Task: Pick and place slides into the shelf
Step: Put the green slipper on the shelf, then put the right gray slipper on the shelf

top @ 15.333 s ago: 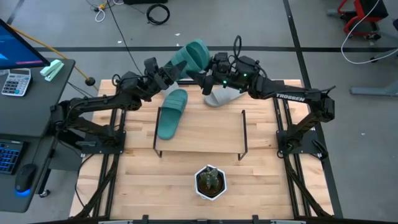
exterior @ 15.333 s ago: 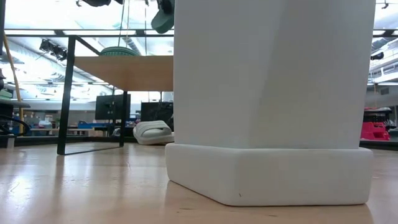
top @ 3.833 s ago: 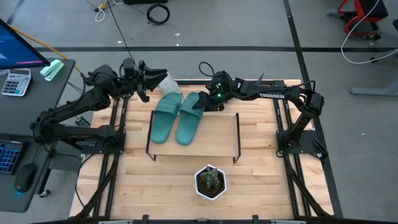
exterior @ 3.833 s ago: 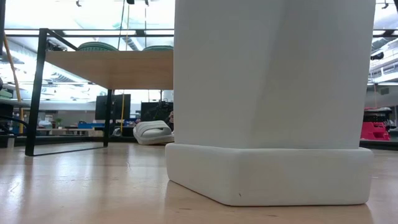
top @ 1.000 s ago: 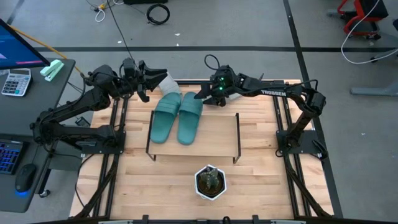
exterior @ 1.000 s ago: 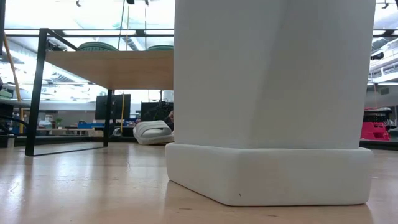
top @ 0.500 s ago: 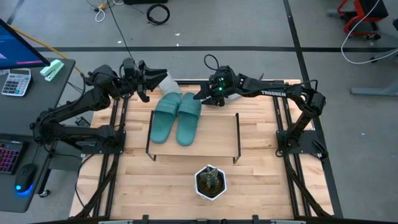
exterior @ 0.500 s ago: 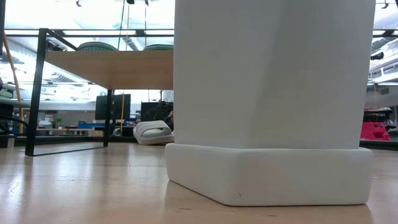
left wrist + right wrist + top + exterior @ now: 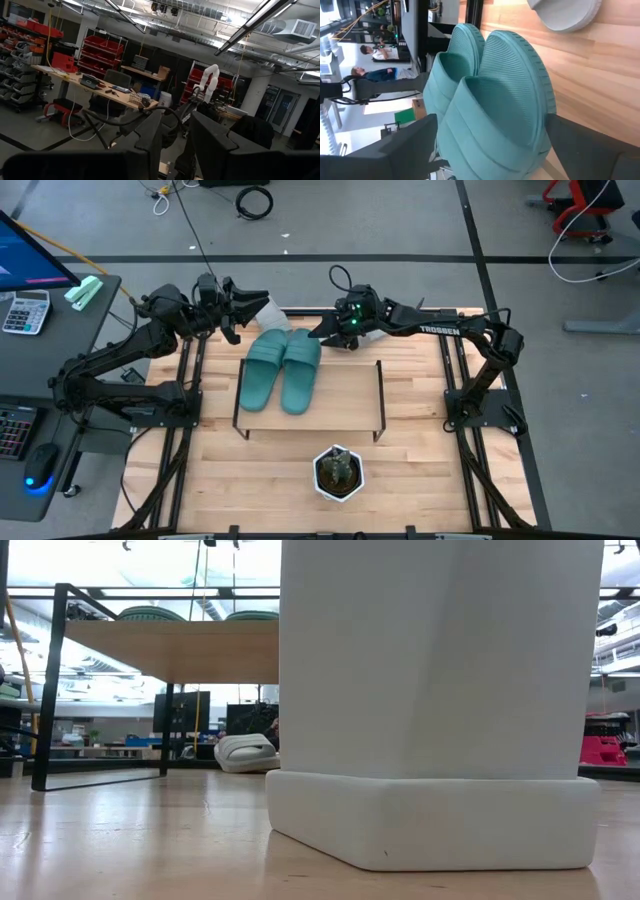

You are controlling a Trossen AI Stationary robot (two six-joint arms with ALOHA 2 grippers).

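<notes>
The teal slides (image 9: 283, 370) lie side by side on the shelf (image 9: 340, 395); the right tool (image 9: 322, 332) hovers released at the shelf's far edge, just past their ends, so the green pair looks placed. Next comes a grey slide (image 9: 268, 313) off the shelf's far-left corner — the left tool (image 9: 243, 308) sits beside it, its grip unclear; a white planter (image 9: 430, 690) blocks most of the low view.

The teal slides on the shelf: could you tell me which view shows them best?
The high view: both teal slides lie side by side on the shelf. The right wrist view shows them close up, the low view only their tops, the left wrist view nothing.
</notes>
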